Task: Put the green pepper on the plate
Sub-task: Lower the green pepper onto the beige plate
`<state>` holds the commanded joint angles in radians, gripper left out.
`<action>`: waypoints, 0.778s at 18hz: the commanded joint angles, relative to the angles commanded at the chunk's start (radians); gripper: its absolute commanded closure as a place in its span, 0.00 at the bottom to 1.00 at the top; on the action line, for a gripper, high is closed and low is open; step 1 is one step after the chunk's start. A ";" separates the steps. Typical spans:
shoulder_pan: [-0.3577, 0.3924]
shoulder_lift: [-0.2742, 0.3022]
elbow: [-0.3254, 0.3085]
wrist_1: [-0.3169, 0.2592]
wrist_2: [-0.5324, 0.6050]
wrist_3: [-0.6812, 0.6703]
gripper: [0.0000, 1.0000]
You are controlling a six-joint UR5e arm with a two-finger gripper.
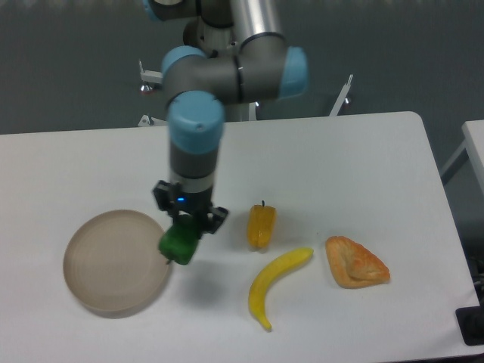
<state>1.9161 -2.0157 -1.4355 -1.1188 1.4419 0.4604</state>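
The green pepper (178, 243) is small, glossy and dark green. It hangs in my gripper (184, 229), which is shut on it from above. The pepper is held above the table, just off the right edge of the plate (113, 265). The plate is a round beige dish at the front left of the table, with nothing on it. My fingertips are mostly hidden by the pepper and the gripper body.
A yellow-orange pepper (262, 225) stands right of the gripper. A banana (277, 284) lies in front of it. An orange-tan pastry-like item (355, 263) lies further right. The arm (198, 136) reaches down from the back of the white table (363, 166).
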 joint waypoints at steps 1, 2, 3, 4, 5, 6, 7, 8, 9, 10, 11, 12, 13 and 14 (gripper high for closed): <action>-0.012 0.000 -0.028 0.051 0.000 -0.028 0.66; -0.025 -0.002 -0.052 0.097 0.003 -0.049 0.66; -0.038 -0.003 -0.071 0.123 0.009 -0.063 0.66; -0.049 -0.006 -0.078 0.129 0.017 -0.072 0.66; -0.063 -0.011 -0.080 0.129 0.029 -0.077 0.66; -0.072 -0.014 -0.080 0.129 0.043 -0.089 0.66; -0.080 -0.017 -0.080 0.131 0.051 -0.106 0.66; -0.089 -0.026 -0.079 0.132 0.052 -0.117 0.66; -0.095 -0.032 -0.077 0.132 0.054 -0.126 0.66; -0.103 -0.043 -0.075 0.132 0.060 -0.137 0.66; -0.114 -0.052 -0.072 0.134 0.072 -0.150 0.66; -0.121 -0.060 -0.069 0.134 0.081 -0.167 0.66; -0.127 -0.064 -0.066 0.136 0.086 -0.181 0.66; -0.131 -0.071 -0.065 0.134 0.086 -0.190 0.66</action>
<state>1.7856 -2.0862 -1.5002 -0.9848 1.5278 0.2701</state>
